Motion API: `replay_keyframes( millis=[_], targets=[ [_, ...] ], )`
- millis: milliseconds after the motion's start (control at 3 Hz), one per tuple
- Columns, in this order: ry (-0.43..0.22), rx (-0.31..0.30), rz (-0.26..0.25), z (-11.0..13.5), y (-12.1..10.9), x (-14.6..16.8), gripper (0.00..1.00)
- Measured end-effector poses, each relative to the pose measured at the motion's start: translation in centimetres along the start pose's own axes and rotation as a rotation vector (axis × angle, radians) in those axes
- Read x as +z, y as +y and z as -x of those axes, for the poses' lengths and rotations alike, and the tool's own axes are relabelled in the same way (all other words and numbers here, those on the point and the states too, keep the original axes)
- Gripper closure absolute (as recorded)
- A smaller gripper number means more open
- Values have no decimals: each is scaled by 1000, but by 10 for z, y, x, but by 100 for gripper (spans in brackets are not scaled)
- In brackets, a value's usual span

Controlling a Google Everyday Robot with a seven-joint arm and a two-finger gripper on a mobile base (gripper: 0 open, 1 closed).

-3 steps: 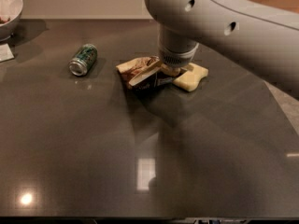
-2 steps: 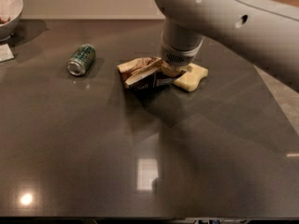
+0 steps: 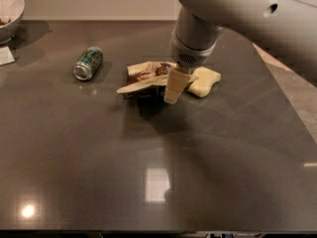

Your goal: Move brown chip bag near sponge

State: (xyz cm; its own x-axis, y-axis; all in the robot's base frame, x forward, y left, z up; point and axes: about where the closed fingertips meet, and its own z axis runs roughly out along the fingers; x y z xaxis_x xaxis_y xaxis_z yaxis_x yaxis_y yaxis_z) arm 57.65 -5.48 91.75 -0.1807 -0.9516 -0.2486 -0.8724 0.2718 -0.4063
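The brown chip bag (image 3: 146, 77), cream-edged with a dark brown centre, lies crumpled on the dark table (image 3: 158, 162) just left of the pale yellow sponge (image 3: 204, 81). The two are close together, and the gripper hides the spot where they may meet. My gripper (image 3: 173, 94) hangs from the big grey arm at the bag's right end, between the bag and the sponge, and covers part of both.
A small green drink can (image 3: 88, 63) lies on its side left of the bag. A white bowl (image 3: 10, 6) and a white paper scrap (image 3: 6, 56) sit at the far left corner. The table's right edge (image 3: 282, 90) runs diagonally past the sponge.
The arm has shifted and lifted a little, so more of the gripper shows above the bag. The bag has turned a little, its front edge shifting left; the sponge and can stay where they were.
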Motion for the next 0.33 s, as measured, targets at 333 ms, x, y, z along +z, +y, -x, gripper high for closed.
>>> replay_keyframes(
  millis=[333],
  targets=[
    [1,0,-1,0,0,0,0]
  ],
)
